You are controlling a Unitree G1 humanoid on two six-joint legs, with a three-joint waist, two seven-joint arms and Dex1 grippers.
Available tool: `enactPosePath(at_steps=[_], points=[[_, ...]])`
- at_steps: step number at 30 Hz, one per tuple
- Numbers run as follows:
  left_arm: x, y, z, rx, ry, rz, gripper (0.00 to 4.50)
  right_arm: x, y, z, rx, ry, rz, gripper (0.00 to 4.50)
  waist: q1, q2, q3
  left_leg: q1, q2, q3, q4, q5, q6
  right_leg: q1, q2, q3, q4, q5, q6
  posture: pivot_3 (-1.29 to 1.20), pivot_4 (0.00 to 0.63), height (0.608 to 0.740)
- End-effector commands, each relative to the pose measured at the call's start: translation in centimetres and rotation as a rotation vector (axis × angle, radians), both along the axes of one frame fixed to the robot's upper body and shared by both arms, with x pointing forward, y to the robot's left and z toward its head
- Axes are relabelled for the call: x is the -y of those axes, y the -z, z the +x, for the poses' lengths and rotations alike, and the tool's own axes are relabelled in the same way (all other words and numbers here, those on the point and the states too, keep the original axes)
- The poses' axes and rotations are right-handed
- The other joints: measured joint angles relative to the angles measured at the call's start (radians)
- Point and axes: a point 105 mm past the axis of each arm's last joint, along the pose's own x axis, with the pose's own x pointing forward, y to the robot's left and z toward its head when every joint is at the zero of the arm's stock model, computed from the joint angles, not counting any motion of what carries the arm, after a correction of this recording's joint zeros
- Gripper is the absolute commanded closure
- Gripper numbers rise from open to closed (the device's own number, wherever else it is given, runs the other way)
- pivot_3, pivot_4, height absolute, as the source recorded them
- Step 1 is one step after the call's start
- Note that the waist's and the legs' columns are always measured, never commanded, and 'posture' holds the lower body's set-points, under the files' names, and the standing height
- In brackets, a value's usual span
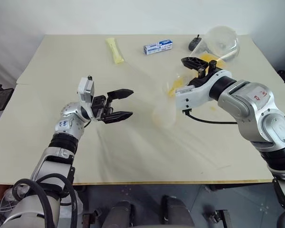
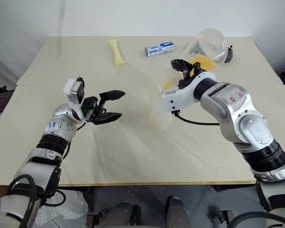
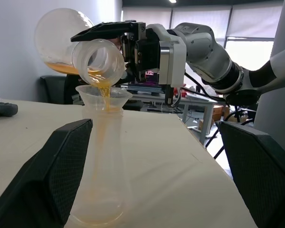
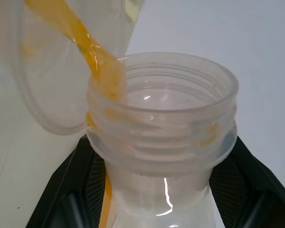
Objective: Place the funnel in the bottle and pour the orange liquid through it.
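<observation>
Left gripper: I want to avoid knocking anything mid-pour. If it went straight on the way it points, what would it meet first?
Probably the bottle. The open left gripper points right at it in its wrist view, between the fingers, with the funnel on top. Depth is unclear; the gap looks short.

A cream table (image 1: pixel 133 156) stands against white walls (image 1: pixel 133 14); blinds cover windows (image 3: pixel 199 16).

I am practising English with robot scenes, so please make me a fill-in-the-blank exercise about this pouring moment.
1. The right gripper tilts a round flask, and orange liquid streams into the ____.
2. It sits in the neck of the clear ____ standing on the table.
3. The left gripper is ____ and holds nothing.
Missing words: funnel; bottle; open.
</observation>
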Motion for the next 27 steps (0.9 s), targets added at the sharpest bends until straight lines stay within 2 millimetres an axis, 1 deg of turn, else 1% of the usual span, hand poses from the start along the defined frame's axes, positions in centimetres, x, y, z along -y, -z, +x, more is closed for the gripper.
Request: enactPosePath(at_steps=[1, 14, 27], points=[[0.02, -0.73, -1.29, 0.071, 0.114, 0.003, 0.00, 0.60, -2.47, -0.35, 0.097, 0.008, 0.008, 1.97, 0.000, 0.000, 0.000, 0.000, 0.000, 0.000, 0.000, 0.000, 0.000, 0.000, 0.000, 0.000, 0.000, 0.000, 0.000, 0.00, 0.150, 0.740], [0.13, -0.80, -1.13, 0.070, 0.112, 0.004, 0.00, 0.91, -3.16, 0.05, 0.135, 0.009, -0.030, 1.97, 0.000, 0.000, 0.000, 0.000, 0.000, 0.000, 0.000, 0.000, 0.000, 0.000, 0.000, 0.000, 0.000, 0.000, 0.000, 0.00, 0.150, 0.740], [0.25, -0.89, -0.93, 0.069, 0.108, 0.000, 0.00, 0.62, -3.18, 0.09, 0.150, -0.009, -0.068, 1.97, 0.000, 0.000, 0.000, 0.000, 0.000, 0.000, 0.000, 0.000, 0.000, 0.000, 0.000, 0.000, 0.000, 0.000, 0.000, 0.00, 0.150, 0.740]])
